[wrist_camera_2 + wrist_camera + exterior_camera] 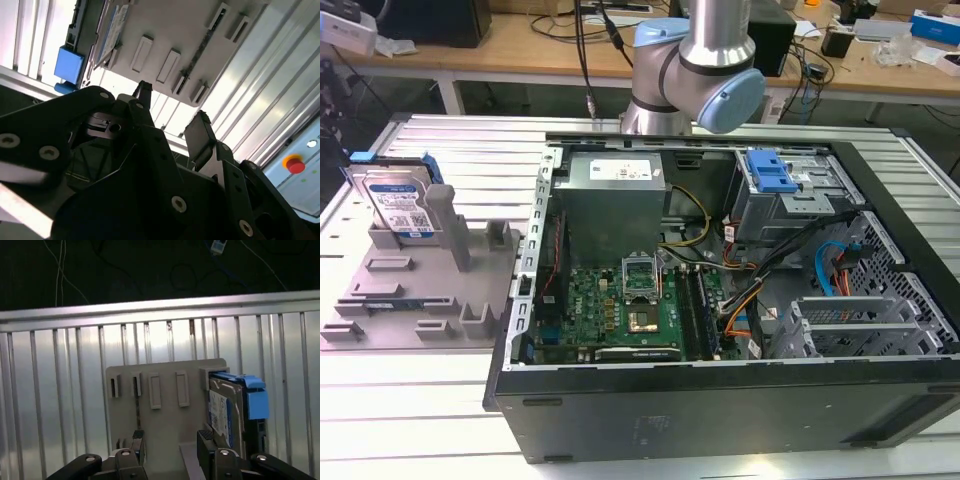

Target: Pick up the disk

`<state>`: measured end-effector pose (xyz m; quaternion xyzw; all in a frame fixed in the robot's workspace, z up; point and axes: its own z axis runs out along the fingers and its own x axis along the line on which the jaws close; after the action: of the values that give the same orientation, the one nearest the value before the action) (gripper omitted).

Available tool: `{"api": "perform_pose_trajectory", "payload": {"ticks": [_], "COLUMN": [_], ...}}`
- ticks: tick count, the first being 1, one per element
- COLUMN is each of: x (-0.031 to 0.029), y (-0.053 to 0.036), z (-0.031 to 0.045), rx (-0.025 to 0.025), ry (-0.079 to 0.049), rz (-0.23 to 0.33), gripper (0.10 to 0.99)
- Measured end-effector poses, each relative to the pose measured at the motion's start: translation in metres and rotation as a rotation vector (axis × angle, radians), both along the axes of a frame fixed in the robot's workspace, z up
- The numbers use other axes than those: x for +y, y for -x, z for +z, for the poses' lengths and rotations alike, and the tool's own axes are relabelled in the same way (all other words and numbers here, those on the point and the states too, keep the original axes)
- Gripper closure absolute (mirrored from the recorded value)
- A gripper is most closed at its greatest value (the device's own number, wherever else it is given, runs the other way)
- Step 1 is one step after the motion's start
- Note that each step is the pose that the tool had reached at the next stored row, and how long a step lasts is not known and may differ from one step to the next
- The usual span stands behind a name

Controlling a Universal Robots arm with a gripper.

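Progress: early. The disk (398, 205) isn't picked up yet. It stands on edge in a slot at the far corner of the grey holder plate (420, 282), on the exterior view's left, barcode label facing out, blue rail along the top edge. Nothing touches it.

The gripper (170, 446) is released: fingers (136, 442) are apart, w/ bare holder plate showing in the gap and nothing gripped. In the first wrist view the disk (227, 412) sits off to one side of that gap, roughly in line w/ one finger, not between the two. Can't tell how much depth separates them. The second wrist view agrees: gripper (172, 112) spread, disk (114, 27) and holder beyond it, apart. My read is approach/alignment stage, w/ grasp and lift both left to do.

Surface: slatted alu table (450, 140), shiny, some glare. The holder plate lies by the table's edge on the exterior view's left. An open PC case (720, 400) takes the middle, just beside the plate. Inside it are a green mainboard, a grey PSU box (615, 200) and a blue drive bracket (767, 172). The arm (705, 60) stands at the table's far edge, behind the case.

Room: wooden benches along the back w/ cables, boxes, misc bits. A red e-stop button (294, 164) sits on a pale panel past the table edge in the second wrist view.
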<state>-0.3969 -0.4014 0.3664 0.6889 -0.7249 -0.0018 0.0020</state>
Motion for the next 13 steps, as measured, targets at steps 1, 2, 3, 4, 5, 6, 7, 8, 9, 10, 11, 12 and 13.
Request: {"api": "perform_pose_trajectory", "payload": {"ticks": [1,2,3,4,5,6,7,8,9,10,11,12,13], "x": [0.0000,0.0000,0.0000,0.0000,0.0000,0.0000,0.0000,0.0012,0.0067,0.0163,0.0240,0.0292,0.0343], "y": [0.0000,0.0000,0.0000,0.0000,-0.0001,0.0000,0.0000,0.0001,0.0000,0.0000,0.0000,-0.0001,0.0000], "z": [-0.0002,-0.0003,-0.0004,-0.0005,-0.0005,-0.0005,-0.0005,-0.0005,-0.0004,-0.0006,-0.0004,-0.0005,-0.0005], "rx": [-0.0021,-0.0035,-0.0061,-0.0079,-0.0081,-0.0081,-0.0081,-0.0082,-0.0080,-0.0082,-0.0079,-0.0081,-0.0081], "ry": [0.000,0.000,0.001,0.001,0.001,0.001,0.001,0.001,0.001,0.001,0.001,0.001,0.001], "rz": [0.018,0.032,0.052,0.062,0.066,0.066,0.066,0.066,0.066,0.066,0.066,0.066,0.066], "gripper": [0.545,0.545,0.545,0.545,0.545,0.545,0.545,0.545,0.545,0.545,0.545,0.545,0.545]}}
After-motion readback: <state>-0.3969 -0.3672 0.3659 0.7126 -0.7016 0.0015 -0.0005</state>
